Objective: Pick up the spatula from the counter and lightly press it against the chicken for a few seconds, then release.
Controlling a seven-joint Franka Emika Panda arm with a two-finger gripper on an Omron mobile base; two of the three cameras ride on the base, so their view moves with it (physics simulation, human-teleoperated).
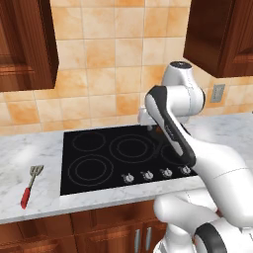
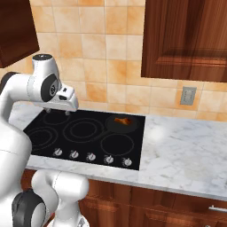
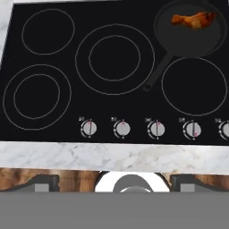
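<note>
The spatula (image 1: 30, 186), with a red handle and a slotted metal head, lies on the marble counter left of the cooktop. The chicken (image 3: 193, 19) is an orange-brown drumstick in a dark frying pan (image 3: 166, 42) on the back right burner; it also shows as the chicken (image 2: 123, 120) in the pan (image 2: 114, 127). My gripper (image 2: 57, 111) hangs above the middle of the cooktop and points down, far to the right of the spatula. In the hand view my gripper (image 3: 115, 183) is open, its fingertips (image 3: 44, 182) wide apart with nothing between them.
The black cooktop (image 1: 99, 153) has several burner rings and a row of knobs (image 3: 121, 129) along its front edge. The pan's handle (image 3: 156, 74) points toward the front. Marble counter (image 2: 186, 150) extends to the right. Wooden cabinets hang above on both sides.
</note>
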